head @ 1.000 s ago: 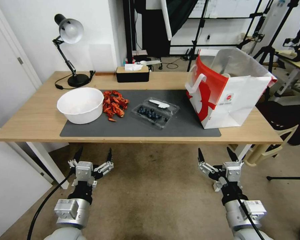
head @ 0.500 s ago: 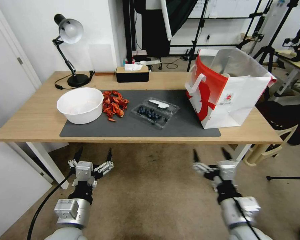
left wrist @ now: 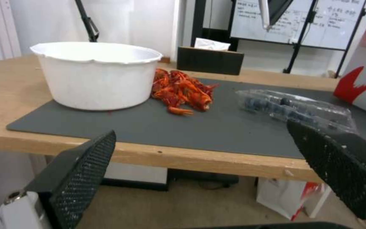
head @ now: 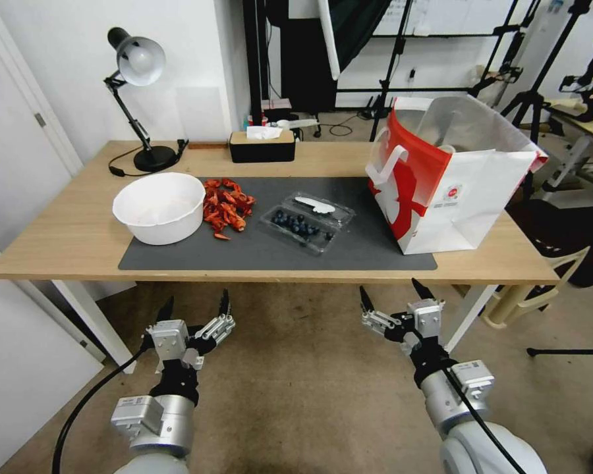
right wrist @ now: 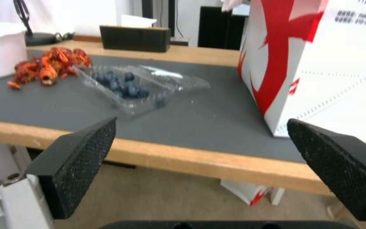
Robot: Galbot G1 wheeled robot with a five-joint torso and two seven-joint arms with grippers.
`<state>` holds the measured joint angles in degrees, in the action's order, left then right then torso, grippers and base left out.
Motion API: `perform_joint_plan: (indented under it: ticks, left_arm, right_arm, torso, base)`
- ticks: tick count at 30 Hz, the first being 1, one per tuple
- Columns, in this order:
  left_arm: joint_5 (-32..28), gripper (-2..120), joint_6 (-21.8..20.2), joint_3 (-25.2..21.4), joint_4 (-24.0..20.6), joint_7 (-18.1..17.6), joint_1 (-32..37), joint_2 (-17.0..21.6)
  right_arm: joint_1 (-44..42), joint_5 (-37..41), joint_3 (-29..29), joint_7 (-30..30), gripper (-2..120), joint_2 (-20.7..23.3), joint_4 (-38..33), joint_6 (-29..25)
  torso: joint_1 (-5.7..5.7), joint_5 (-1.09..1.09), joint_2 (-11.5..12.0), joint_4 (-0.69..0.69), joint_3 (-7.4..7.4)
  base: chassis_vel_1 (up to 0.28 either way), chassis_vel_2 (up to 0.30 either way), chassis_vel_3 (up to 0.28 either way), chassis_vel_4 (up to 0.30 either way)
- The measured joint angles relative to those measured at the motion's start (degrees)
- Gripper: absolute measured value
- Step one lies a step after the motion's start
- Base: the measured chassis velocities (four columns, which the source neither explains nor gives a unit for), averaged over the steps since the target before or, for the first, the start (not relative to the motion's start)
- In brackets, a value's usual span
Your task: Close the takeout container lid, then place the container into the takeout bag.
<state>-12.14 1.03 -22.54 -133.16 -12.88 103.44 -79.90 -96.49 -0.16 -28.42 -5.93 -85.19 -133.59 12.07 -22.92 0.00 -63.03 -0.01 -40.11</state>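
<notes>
The takeout container (head: 298, 227) lies open on the dark mat, dark blueberries in its tray half. Its lid (head: 323, 207), clear with a white label, rests flat on the far side of the tray. The red-and-white takeout bag (head: 451, 181) stands open at the right end of the table. My left gripper (head: 196, 303) and right gripper (head: 390, 291) are both open, held above and in front of the table's front edge. The right wrist view shows the container (right wrist: 121, 85), the lid (right wrist: 172, 78) and the bag (right wrist: 318, 63). The container (left wrist: 295, 108) also appears in the left wrist view.
A large white bowl (head: 159, 207) and a pile of red crayfish (head: 225, 205) sit left of the container. A black tissue box (head: 262, 146) and a desk lamp (head: 138, 99) stand at the back. The wooden table edge (head: 277, 275) lies just beyond both grippers.
The right gripper has risen and shifted left, closer to the table's front edge. The left gripper has moved slightly right. Nothing on the table has moved.
</notes>
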Motion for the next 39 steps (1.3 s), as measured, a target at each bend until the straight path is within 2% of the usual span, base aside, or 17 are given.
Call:
perform_joint_plan:
  ticks: [5, 8, 11, 14, 15, 18, 24, 28, 39]
  left_arm:
    - [0.05, 100, 0.41, -0.74, 0.48, 1.0, 0.09, 0.28]
    - [0.42, 100, 0.91, -1.46, 0.9, 1.6, 0.48, 0.33]
    - [0.55, 100, 1.04, -1.58, 0.99, 1.78, 0.61, 0.14]
    - [1.02, 100, 1.43, -1.8, 1.29, 1.93, 0.86, -0.63]
    - [1.02, 100, 1.43, -1.8, 1.29, 1.93, 0.86, -0.63]
    - [1.58, 100, 2.15, -2.24, 1.94, 1.94, 1.05, -1.33]
    - [1.93, 100, 3.01, -2.72, 2.91, 1.94, 1.18, -2.03]
    - [2.32, 100, 3.41, -2.75, 3.75, 1.94, 1.15, -2.58]
    - [2.44, 100, 4.32, -2.98, 4.82, 1.94, 0.99, -2.65]
  right_arm:
    - [2.89, 4.22, -0.05, -0.29, 100, 2.31, 1.22, -0.79]
    - [10.45, 13.35, 0.42, -2.36, 100, 8.29, 6.63, -2.09]
    - [13.19, 16.5, 0.96, -2.83, 100, 10.5, 9.0, -2.24]
    - [21.56, 24.41, 3.75, -3.36, 100, 15.42, 15.66, -2.4]
    - [21.56, 24.41, 3.75, -3.36, 100, 15.42, 15.66, -2.4]
    - [29.46, 30.67, 6.97, -2.84, 100, 18.02, 21.12, -1.14]
    - [36.28, 36.24, 10.95, -0.27, 100, 19.6, 25.82, 2.67]
    - [40.22, 40.97, 13.28, 3.23, 100, 19.76, 29.13, 8.51]
    - [45.38, 49.95, 15.32, 6.01, 100, 19.22, 33.58, 14.54]
  torso:
    - [0.0, 0.0, 0.0, 0.01, 0.0]
    - [0.0, 0.01, 0.0, 0.03, 0.01]
    - [0.0, 0.01, 0.01, 0.01, 0.0]
    - [0.0, 0.01, 0.01, 0.02, 0.0]
    - [0.0, 0.01, 0.01, 0.02, 0.0]
    - [0.0, 0.0, 0.01, 0.01, 0.0]
    - [0.0, 0.0, 0.01, 0.01, 0.0]
    - [-0.01, 0.01, 0.01, 0.0, 0.0]
    - [0.0, 0.0, 0.01, 0.0, 0.0]
  base:
    - [0.0, 0.0, 0.0, 0.0]
    - [0.0, 0.0, 0.0, 0.0]
    - [0.0, 0.0, 0.0, 0.0]
    - [0.0, 0.0, 0.0, 0.0]
    - [0.0, 0.0, 0.0, 0.0]
    - [0.0, 0.0, 0.0, 0.0]
    - [0.0, 0.0, 0.0, 0.0]
    - [0.0, 0.0, 0.0, 0.0]
    - [0.0, 0.0, 0.0, 0.0]
